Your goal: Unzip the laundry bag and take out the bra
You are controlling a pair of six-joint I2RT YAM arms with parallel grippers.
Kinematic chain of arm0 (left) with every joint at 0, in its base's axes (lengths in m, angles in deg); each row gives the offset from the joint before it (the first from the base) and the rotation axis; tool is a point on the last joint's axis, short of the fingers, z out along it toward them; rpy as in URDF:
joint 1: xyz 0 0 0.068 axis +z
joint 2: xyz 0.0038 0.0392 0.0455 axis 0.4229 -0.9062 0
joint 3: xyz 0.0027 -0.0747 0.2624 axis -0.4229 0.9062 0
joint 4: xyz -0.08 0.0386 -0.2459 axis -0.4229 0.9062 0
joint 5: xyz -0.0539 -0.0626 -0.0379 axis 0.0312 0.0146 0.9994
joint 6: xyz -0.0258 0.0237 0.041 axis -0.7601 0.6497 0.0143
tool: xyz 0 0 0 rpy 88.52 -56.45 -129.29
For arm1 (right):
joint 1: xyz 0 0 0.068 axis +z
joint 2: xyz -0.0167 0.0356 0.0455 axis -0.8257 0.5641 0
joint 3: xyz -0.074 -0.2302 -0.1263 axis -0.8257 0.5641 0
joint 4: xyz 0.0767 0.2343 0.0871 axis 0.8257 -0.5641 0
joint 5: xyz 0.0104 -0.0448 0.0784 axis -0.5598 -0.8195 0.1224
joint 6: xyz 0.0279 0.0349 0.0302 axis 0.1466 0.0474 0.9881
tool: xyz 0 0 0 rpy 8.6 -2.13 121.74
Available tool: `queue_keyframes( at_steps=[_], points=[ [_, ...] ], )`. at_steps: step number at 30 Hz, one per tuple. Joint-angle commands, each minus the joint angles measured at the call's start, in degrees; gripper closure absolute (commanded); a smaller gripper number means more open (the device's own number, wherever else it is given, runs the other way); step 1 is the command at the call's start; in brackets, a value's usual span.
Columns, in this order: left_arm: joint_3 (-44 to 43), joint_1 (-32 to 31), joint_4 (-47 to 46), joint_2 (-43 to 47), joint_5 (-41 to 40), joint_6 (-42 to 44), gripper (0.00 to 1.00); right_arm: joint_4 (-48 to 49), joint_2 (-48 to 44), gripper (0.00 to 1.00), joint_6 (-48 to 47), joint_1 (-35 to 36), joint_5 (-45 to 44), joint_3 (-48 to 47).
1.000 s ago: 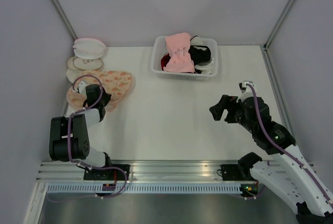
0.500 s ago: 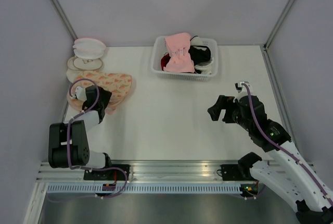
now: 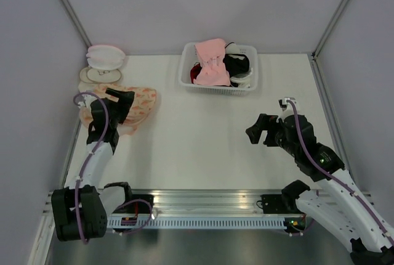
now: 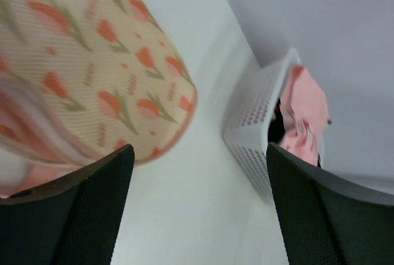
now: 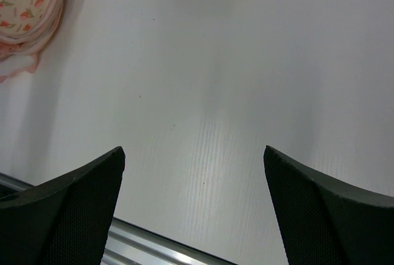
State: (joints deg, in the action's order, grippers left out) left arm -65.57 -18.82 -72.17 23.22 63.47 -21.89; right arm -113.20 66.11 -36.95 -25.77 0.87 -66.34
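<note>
Currently L fingers (image 4: 80,216) and R fingers (image 5: 61,216) spread, empty. Expect laundry bag (image 3: 138,101), worktop (image 3: 203,142) left edge, light, soft, floppy; grip rim, zip pull not visible.

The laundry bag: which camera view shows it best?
The left wrist view: the laundry bag is close, its print clear, though cropped. The top external view shows it small, partly covered; the right wrist view, only far in a corner.
</note>
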Motion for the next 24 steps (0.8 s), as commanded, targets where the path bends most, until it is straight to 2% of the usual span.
queue_keyframes(
  at_steps=[1, 3, 4, 5, 6, 7, 11, 14, 21, 24],
  points=[
    [1.4, -3.0, -7.6, -2.2, 21.5, 4.8, 0.12, 2.3, -1.1, 0.02, 0.5, 0.0, -0.4, 1.4],
    [1.0, -5.6, -11.1, -4.7, 26.9, 6.5, 0.25, 2.7, -1.7, 0.02, 1.0, 0.0, -0.3, 2.4],
    [0.1, -7.6, -11.9, -8.0, 28.0, 7.3, 0.46, 2.8, -1.9, 0.02, 1.3, 0.1, -0.1, 2.8],
    [-1.1, -9.5, -10.7, -9.8, 28.4, 9.3, 0.59, 3.0, -2.4, 0.02, 1.3, 0.0, 0.0, 3.5],
    [-2.3, -10.1, -10.1, -11.7, 28.5, 10.2, 0.9, 3.2, -2.6, 0.03, 1.5, 0.1, 0.0, 3.8],
    [-4.5, -10.7, -9.8, -16.1, 28.7, 11.3, 0.98, 3.1, -3.0, 0.06, 1.7, 0.0, 0.1, 3.8],
    [-9.8, -13.0, -8.3, -25.8, 28.4, 14.2, 0.98, 2.3, -4.3, 0.08, 1.3, 0.0, -0.9, 3.7],
    [-15.8, -15.0, -3.6, -32.6, 27.3, 17.6, 0.98, 1.9, -4.2, 0.08, 1.1, 0.0, -1.4, 3.5],
    [-23.5, -15.1, 11.4, -40.2, 6.1, 18.5, 0.98, 0.9, -3.6, 0.07, 0.3, 0.0, -2.1, 2.7],
    [-24.2, -14.6, 14.6, -41.0, 2.2, 17.2, 0.98, 0.6, -3.6, 0.06, 0.1, 0.1, -2.3, 2.4]
  ],
)
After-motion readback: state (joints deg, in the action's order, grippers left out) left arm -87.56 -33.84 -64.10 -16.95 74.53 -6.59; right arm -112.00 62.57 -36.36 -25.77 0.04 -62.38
